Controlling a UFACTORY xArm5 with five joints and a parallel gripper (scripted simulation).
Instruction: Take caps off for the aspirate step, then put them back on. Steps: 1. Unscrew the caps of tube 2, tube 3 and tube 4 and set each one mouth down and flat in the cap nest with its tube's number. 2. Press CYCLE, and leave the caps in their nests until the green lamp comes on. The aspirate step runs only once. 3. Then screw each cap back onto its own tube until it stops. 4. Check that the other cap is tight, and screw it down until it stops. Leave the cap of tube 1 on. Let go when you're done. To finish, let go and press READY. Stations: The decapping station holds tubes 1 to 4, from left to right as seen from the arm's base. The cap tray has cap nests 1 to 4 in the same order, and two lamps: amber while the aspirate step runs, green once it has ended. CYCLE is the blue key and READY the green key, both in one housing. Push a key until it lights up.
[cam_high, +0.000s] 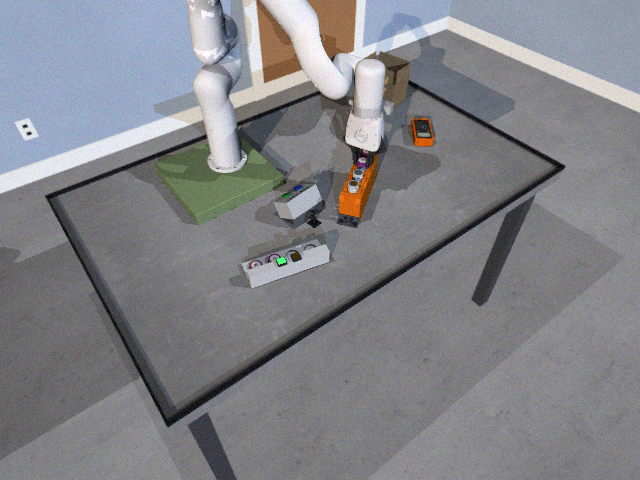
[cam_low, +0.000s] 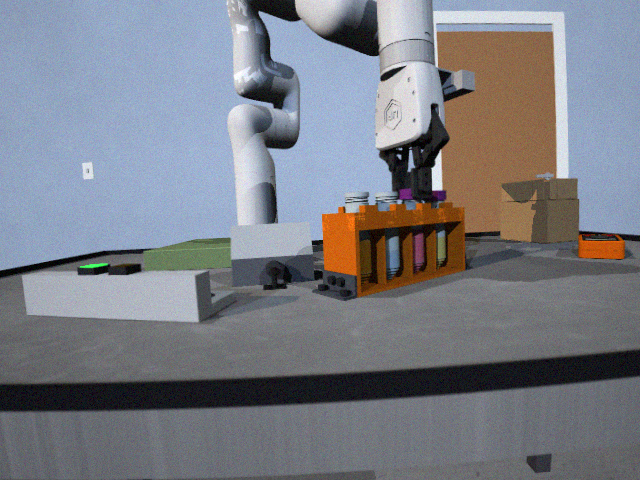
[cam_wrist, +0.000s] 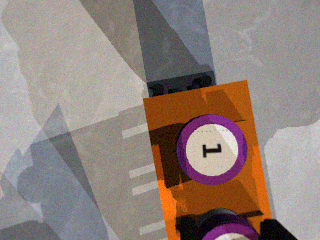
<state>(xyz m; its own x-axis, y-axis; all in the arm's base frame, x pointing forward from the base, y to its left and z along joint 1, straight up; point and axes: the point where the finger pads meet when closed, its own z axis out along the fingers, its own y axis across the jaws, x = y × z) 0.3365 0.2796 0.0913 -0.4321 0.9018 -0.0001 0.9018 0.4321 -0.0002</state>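
Note:
The orange decapping station (cam_high: 354, 204) (cam_low: 341, 242) (cam_wrist: 220, 97) stands mid-table. My gripper (cam_high: 362, 156) (cam_low: 413, 188) (cam_wrist: 231, 232) reaches straight down and is shut on the purple cap of tube 2 (cam_low: 405, 194) (cam_wrist: 230, 235), which sits on top of its tube. The cap of tube 1 (cam_low: 439, 195) (cam_wrist: 211, 149) is on its tube beside it. Tubes 3 (cam_high: 357, 173) (cam_low: 386, 198) and 4 (cam_high: 353, 186) (cam_low: 356, 198) stand open with bare grey threads. The cap tray (cam_high: 305, 264) (cam_low: 118, 299) holds two purple caps (cam_high: 253, 264) (cam_high: 272, 257) in nests. Its green lamp (cam_high: 281, 261) (cam_low: 93, 268) is lit.
The grey key housing (cam_high: 302, 206) (cam_low: 271, 248) with the green key (cam_high: 285, 195) and the blue key (cam_high: 297, 188) stands left of the station. A cardboard box (cam_high: 395, 72) (cam_low: 540, 209) and an orange meter (cam_high: 422, 131) (cam_low: 601, 246) lie behind. The arm stands on a green pad (cam_high: 206, 191).

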